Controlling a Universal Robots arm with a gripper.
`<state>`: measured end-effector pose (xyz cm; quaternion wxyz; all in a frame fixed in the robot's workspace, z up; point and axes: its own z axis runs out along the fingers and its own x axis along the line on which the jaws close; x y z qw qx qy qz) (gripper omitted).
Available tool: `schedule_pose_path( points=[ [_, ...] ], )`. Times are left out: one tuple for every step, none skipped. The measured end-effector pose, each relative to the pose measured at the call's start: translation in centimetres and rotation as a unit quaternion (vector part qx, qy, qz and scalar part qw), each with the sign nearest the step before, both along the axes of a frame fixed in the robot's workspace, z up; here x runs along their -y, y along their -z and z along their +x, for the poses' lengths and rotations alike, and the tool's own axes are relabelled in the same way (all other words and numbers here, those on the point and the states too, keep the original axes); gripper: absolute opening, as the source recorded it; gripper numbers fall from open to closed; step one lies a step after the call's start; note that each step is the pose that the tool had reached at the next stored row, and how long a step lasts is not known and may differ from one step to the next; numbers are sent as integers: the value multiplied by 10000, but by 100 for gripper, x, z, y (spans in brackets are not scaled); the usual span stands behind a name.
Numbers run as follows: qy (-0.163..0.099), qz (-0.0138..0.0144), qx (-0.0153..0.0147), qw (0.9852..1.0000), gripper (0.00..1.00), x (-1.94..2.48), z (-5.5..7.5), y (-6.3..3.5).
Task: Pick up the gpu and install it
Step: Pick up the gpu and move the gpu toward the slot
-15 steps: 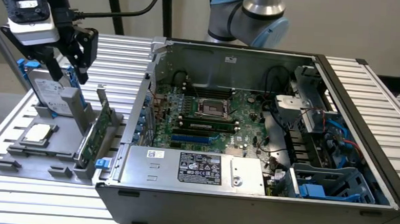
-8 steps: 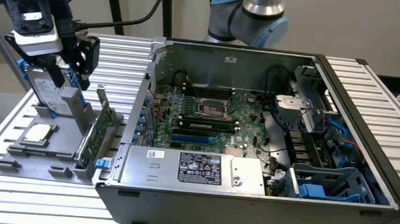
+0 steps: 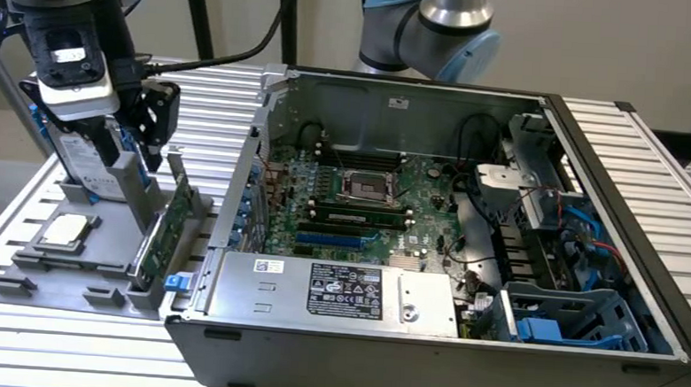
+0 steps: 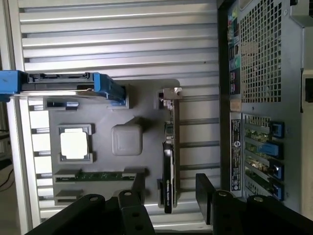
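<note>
Green board on edge, the gpu (image 3: 158, 228) stands slotted in the grey tray (image 3: 34, 270) at the exterior view's left, just beside the computer case (image 3: 432, 358). Above it the hand (image 4: 170, 186) hangs spread and empty, and in the wrist view its fingers sit either side of the card's thin edge. Pick-up looks barely begun, and gripping calls for a square, centred descent.

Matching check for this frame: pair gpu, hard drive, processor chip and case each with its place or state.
Things:
1. gpu
2. hard drive
3. processor chip
4. case

Places or states:
A. lies flat in a square recess of the tray
B. stands on edge in the tray, on the side next to the case
C. has blue rails
D. open, motherboard showing

Pairs: 1-B, 2-C, 3-A, 4-D
</note>
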<state>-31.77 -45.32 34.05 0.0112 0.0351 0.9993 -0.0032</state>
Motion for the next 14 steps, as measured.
schedule_pose_path(
  points=[
    [0, 0, 0, 10000, 54, 17, 11, 20],
    [0, 0, 0, 10000, 54, 32, 22, 37],
    [0, 0, 0, 10000, 54, 45, 32, 54],
    [0, 0, 0, 10000, 54, 61, 43, 74],
    [0, 0, 0, 10000, 54, 74, 54, 91],
    [0, 0, 0, 10000, 54, 86, 65, 110],
    [0, 0, 0, 10000, 54, 98, 75, 127],
    [0, 0, 0, 10000, 54, 111, 85, 145],
    [0, 0, 0, 10000, 54, 120, 93, 165],
    [0, 0, 0, 10000, 54, 126, 98, 183],
    [0, 0, 0, 10000, 54, 130, 99, 200],
    [1, 0, 0, 10000, 54, 132, 99, 219],
    [1, 0, 0, 10000, 54, 133, 99, 236],
    [1, 0, 0, 10000, 54, 134, 99, 255]
  ],
)
